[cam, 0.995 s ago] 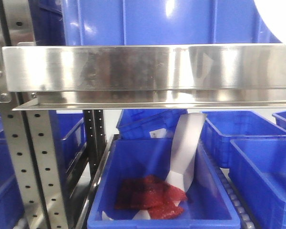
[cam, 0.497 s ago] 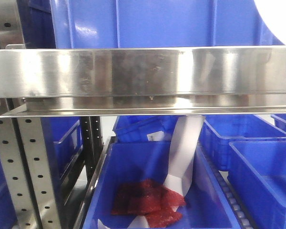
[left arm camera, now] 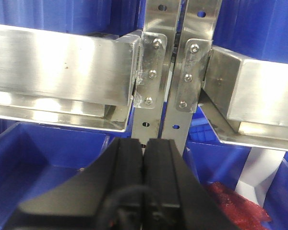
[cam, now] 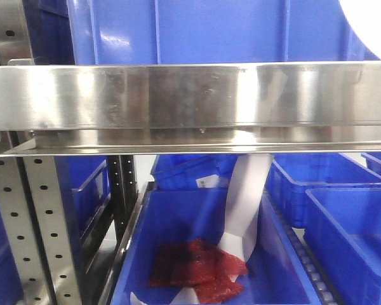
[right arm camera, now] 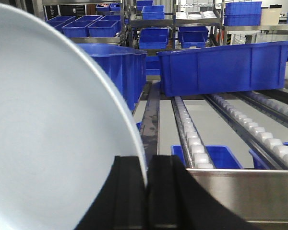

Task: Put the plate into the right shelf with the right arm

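The white plate (right arm camera: pixel 48 134) fills the left of the right wrist view, held upright on edge. My right gripper (right arm camera: pixel 146 165) is shut on the plate's rim, above the steel front rail (right arm camera: pixel 249 191) of the right shelf. A white curve of the plate (cam: pixel 371 25) shows at the top right of the front view, above the shelf's steel rail (cam: pixel 190 95). My left gripper (left arm camera: pixel 145 148) is shut and empty, facing the hole-punched uprights (left arm camera: pixel 175 72) of the rack.
Roller tracks (right arm camera: pixel 192 139) run back across the shelf level, with blue bins (right arm camera: pixel 221 64) standing on them. Below the rail, a blue bin (cam: pixel 203 254) holds red packets (cam: pixel 197 270) and a white paper strip (cam: pixel 244 203). More blue bins (cam: pixel 349 229) sit to the right.
Between one second and half a second ago the front view shifted, so the rail and uprights slid left in frame. Since then nothing has visibly moved.
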Action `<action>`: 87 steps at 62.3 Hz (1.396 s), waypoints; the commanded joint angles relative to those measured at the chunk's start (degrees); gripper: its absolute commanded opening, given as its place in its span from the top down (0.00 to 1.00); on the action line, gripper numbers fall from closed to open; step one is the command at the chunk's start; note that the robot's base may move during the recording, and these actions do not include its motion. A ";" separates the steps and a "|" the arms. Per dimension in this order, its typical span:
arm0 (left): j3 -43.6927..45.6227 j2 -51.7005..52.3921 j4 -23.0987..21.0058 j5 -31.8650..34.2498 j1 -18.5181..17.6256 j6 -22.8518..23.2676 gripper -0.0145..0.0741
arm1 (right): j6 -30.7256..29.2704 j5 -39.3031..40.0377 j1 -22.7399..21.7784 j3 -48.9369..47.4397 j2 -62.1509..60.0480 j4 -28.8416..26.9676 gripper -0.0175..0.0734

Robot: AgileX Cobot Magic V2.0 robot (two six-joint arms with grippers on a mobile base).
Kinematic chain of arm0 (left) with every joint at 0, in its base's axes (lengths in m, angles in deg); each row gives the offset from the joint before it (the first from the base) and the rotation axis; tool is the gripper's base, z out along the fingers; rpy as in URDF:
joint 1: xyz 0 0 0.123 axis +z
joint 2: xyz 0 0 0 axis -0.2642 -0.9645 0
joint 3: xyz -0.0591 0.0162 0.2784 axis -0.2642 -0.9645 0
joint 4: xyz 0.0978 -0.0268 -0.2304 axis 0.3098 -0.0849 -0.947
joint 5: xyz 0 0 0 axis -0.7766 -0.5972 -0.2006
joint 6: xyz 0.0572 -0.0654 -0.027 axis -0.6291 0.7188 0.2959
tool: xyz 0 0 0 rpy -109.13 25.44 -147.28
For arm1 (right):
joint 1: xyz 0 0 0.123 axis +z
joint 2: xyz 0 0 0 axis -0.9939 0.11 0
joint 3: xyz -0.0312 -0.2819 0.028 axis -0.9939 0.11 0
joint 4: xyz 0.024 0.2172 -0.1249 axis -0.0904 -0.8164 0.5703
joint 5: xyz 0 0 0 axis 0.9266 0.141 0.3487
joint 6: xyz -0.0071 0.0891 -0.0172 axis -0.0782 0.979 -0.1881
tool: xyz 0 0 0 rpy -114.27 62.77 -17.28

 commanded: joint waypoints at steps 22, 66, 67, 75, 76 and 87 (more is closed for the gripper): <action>-0.59 0.59 -0.47 5.16 -0.11 0.40 0.98 | -0.20 -6.07 -0.36 -29.66 17.34 -8.89 0.75; -0.59 0.59 -0.47 5.16 -0.11 0.40 0.98 | -7.22 -4.23 8.68 -69.67 67.47 -16.38 0.75; -0.59 0.59 -0.47 5.16 -0.11 0.40 0.98 | -7.46 -4.10 8.78 -69.96 67.74 -16.38 0.75; -0.59 0.59 -0.47 5.16 -0.11 0.40 0.98 | -8.85 -2.31 9.91 -71.42 71.88 -16.33 0.75; -0.59 0.59 -0.47 5.16 -0.11 0.40 0.98 | -8.85 -2.31 9.92 -71.50 72.06 -16.33 0.74; -0.59 0.59 -0.47 5.16 -0.11 0.40 0.98 | -8.85 -4.01 10.32 -71.76 74.75 -16.33 0.55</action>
